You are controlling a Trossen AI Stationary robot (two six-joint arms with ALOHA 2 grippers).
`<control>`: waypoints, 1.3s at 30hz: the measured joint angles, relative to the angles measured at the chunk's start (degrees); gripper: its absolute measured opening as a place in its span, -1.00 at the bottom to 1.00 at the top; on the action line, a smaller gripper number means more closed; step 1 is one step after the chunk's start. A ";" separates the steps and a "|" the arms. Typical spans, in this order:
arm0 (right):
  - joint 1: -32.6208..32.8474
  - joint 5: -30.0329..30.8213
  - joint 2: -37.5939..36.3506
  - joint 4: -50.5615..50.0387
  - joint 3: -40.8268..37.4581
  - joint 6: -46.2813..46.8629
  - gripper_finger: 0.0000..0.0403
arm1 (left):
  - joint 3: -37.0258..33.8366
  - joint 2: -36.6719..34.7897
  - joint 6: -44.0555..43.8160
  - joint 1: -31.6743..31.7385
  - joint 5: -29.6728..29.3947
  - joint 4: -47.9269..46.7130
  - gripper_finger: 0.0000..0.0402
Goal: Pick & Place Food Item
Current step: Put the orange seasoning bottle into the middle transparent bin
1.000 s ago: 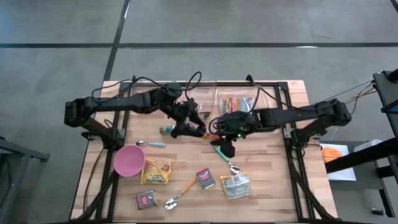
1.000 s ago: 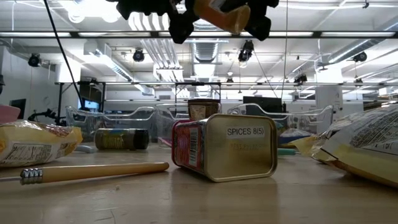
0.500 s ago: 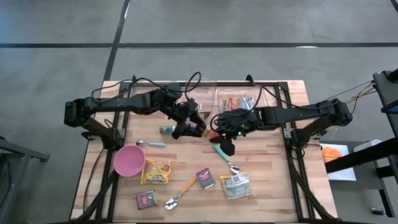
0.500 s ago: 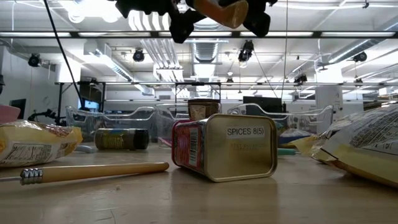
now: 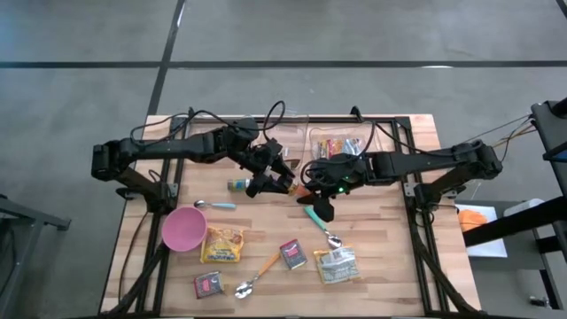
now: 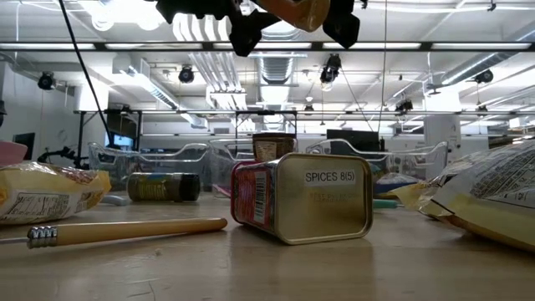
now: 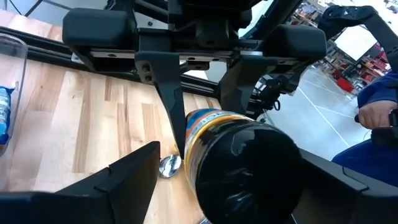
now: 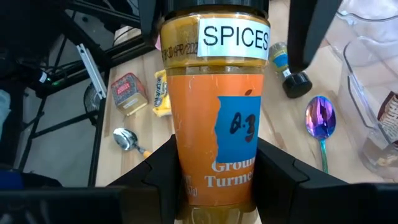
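Your orange spice jar (image 8: 214,106) hangs in the air between the two arms, above the middle of the table (image 5: 390,257), up past the red spice tin (image 6: 299,198) lying on its side. Your right claw (image 8: 214,186) pinches the jar's body tight on both sides. Your left claw (image 7: 239,186) sits around the jar's black cap end with its fingers (image 7: 127,183) spread wide beside it, and you cannot tell if they touch it.

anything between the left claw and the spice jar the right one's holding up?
Nothing visible. The orange spice jar sits clamped in the right claw, and the left claw stands open around its black-lidded end, above the table.
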 joint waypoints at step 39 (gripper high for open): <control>0.11 -1.90 0.02 -0.08 -0.39 1.62 0.44 | 0.00 0.00 -0.38 0.02 0.79 -0.55 0.09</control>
